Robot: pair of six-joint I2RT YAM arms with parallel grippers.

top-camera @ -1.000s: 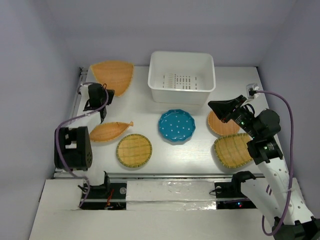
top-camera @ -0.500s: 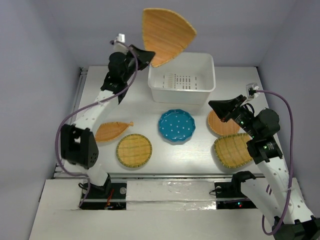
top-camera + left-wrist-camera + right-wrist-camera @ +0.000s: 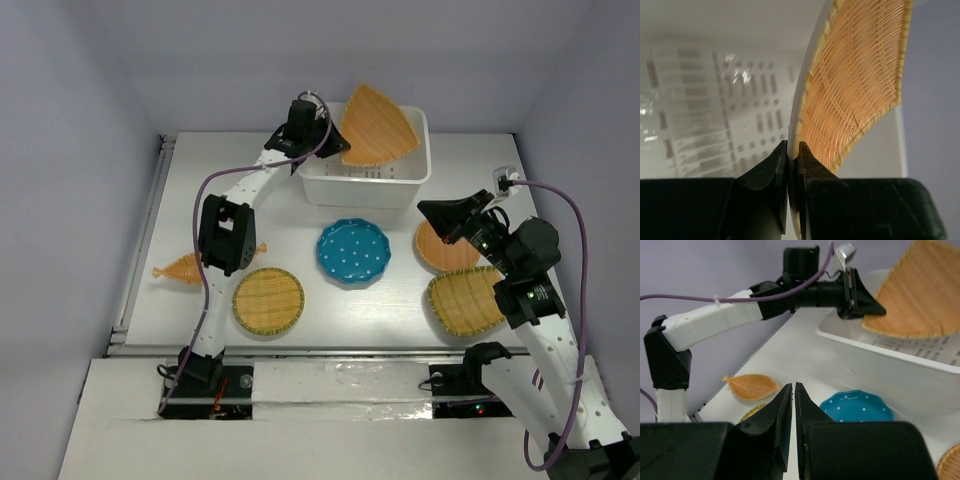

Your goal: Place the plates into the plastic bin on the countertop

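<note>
My left gripper (image 3: 335, 140) is shut on the rim of a fan-shaped woven plate (image 3: 375, 128), holding it tilted over the plastic bin (image 3: 360, 185). In the left wrist view the fingers (image 3: 805, 160) pinch that plate's edge (image 3: 860, 85) above the bin's slotted bottom (image 3: 715, 100). My right gripper (image 3: 428, 212) hovers right of the bin with nothing in it, jaws together (image 3: 793, 390). On the countertop (image 3: 300, 225) lie the teal dotted plate (image 3: 353, 252), a round woven plate (image 3: 268, 300), a fish-shaped one (image 3: 182, 268), and two woven plates (image 3: 445, 250) (image 3: 465, 300) under my right arm.
The left arm's elbow (image 3: 225, 235) stands over the fish-shaped plate and covers part of it. A metal rail (image 3: 150, 220) runs along the countertop's left edge. Grey walls close in behind the bin and on both sides.
My left arm lifted the fan-shaped plate from the back left, swung it high, then brought it down over the bin. The fish-shaped plate's left end now shows. The right arm has not moved.
</note>
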